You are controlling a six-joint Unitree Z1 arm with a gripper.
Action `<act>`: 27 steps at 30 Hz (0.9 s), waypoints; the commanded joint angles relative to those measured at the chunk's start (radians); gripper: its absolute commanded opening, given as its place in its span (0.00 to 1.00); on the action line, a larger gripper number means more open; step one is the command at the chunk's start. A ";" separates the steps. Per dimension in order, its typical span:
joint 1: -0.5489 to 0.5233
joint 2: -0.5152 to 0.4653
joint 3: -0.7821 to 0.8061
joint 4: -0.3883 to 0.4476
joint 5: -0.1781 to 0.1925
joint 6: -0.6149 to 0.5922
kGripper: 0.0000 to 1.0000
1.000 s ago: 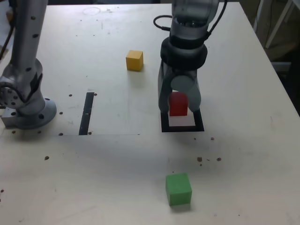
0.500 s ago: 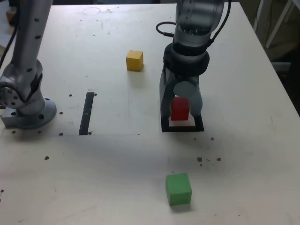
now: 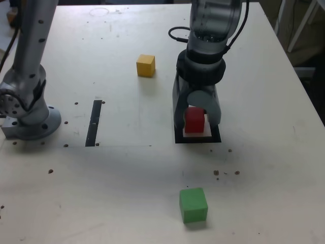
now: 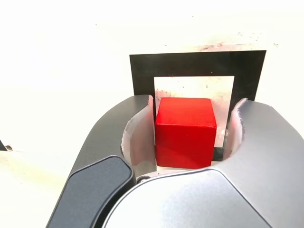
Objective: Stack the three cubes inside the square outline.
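Claw [image 4: 190, 137] spread around red cube [image 4: 184, 131] resting in square outline [image 4: 142, 71]; the cube looks light, rigid, best pinched on opposite flat sides

Silver-grey robot arm with black joints and a two-jawed gripper

The robot arm's round grey metal base [image 3: 31, 124] is flanged, with small dark screw holes around its rim, and a silver-grey column [image 3: 31, 38] dotted with dark screw heads rises from it. A rounded grey joint housing with a ring of dark holes sits at the column's foot. The silver-grey cylindrical forearm [image 3: 213, 20] ends in a wide black collar [image 3: 200, 68], and a black cable [image 3: 179, 34] loops out beside it. The grey curved-jawed gripper [image 3: 195, 119] has smooth matte shells, paler, scuffed inner faces and a rounded dark grey pad on one side in the wrist view.
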 commanded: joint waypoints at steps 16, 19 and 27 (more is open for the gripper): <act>0.051 -0.114 0.010 0.152 0.100 -0.001 1.00; 0.100 -0.136 0.023 0.177 0.124 0.041 1.00; 0.243 -0.144 0.056 0.204 0.199 0.251 1.00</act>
